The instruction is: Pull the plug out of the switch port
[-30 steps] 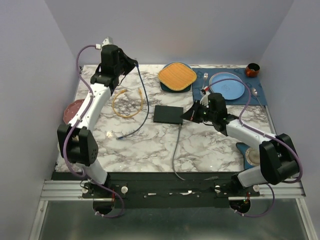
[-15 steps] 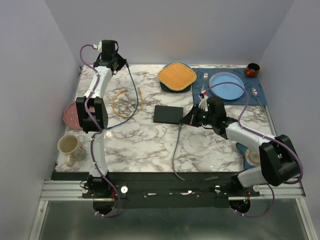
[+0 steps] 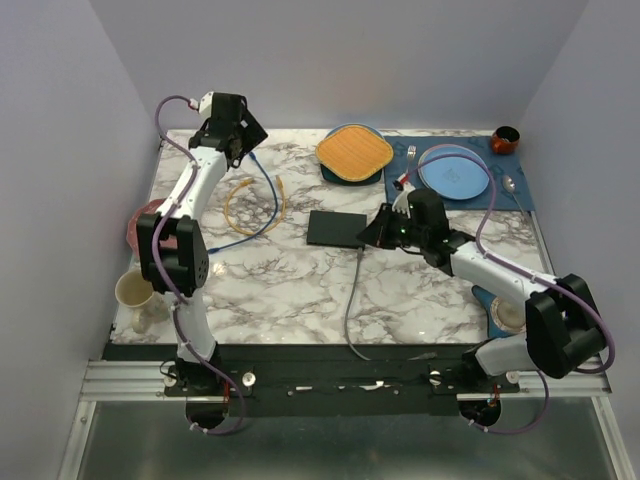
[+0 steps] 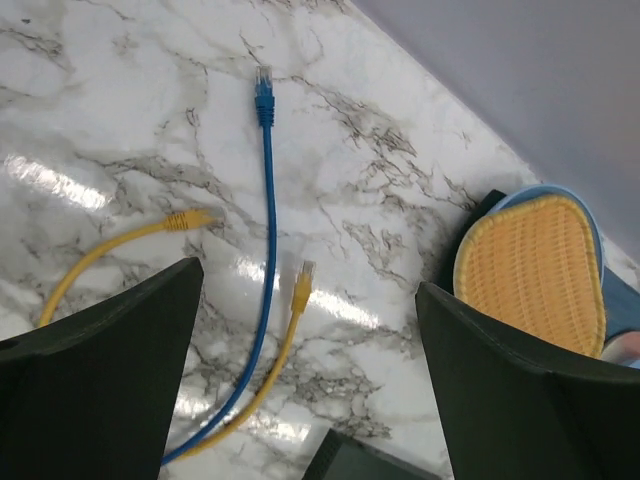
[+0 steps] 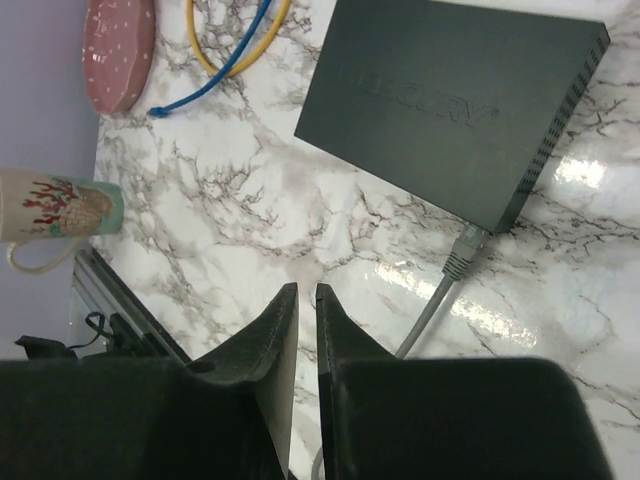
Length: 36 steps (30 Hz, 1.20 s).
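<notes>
Top external view: a marble surface with the switch lying flat near its middle and an arm on each side of it.
Switch: a matte black box; the edge that carries the plug faces the near side of the surface.
Plug: grey, seated in a port at that edge, close to one corner of the box.
Grey cable: runs from the plug across the marble toward the near edge.
Right tool: just beside the right end of the switch. The right wrist view shows its fingers pressed almost together with only a thin slit, pinching nothing and apart from the plug.
Left tool: over the far left corner of the surface, well apart from the switch. The left wrist view shows its fingers spread wide with nothing between them.
Blue cable: loose on the marble below the left tool, its plug end free.
Yellow cable: loose beside the blue one, both ends free.
Left edge: a mug and a pink plate.
Far side: a woven orange mat beyond the switch.
</notes>
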Motion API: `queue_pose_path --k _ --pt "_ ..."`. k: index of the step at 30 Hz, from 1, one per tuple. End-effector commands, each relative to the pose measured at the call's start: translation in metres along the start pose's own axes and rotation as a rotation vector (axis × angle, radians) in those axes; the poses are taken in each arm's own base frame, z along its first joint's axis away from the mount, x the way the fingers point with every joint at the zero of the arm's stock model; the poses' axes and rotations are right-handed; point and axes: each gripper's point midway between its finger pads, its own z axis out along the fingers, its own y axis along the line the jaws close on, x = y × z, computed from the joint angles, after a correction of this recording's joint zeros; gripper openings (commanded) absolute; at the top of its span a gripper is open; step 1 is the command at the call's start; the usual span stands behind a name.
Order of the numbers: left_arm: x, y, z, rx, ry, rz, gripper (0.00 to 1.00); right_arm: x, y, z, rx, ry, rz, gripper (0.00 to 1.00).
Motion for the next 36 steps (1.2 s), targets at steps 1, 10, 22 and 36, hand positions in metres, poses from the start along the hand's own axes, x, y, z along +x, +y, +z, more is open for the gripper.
queue_pose_path --k 1,10,22,36 --pt "0.008 -0.008 -0.077 -0.07 -0.167 0.037 0.99 -0.038 0.018 -0.01 0.085 -0.119 -0.16 0.24" --pt "0.11 0.068 -0.105 -0.339 -0.06 -0.125 0.99 -0.08 -0.001 -0.043 0.543 -0.25 -0.448 0.27" --pt "0.198 0.069 -0.128 -0.306 0.157 0.135 0.99 -0.086 -0.022 -0.044 0.565 -0.367 -0.289 0.9" --pt "0.289 0.012 -0.163 0.445 0.367 0.033 0.99 -0.064 -0.077 0.021 0.424 -0.113 0.002 0.65"
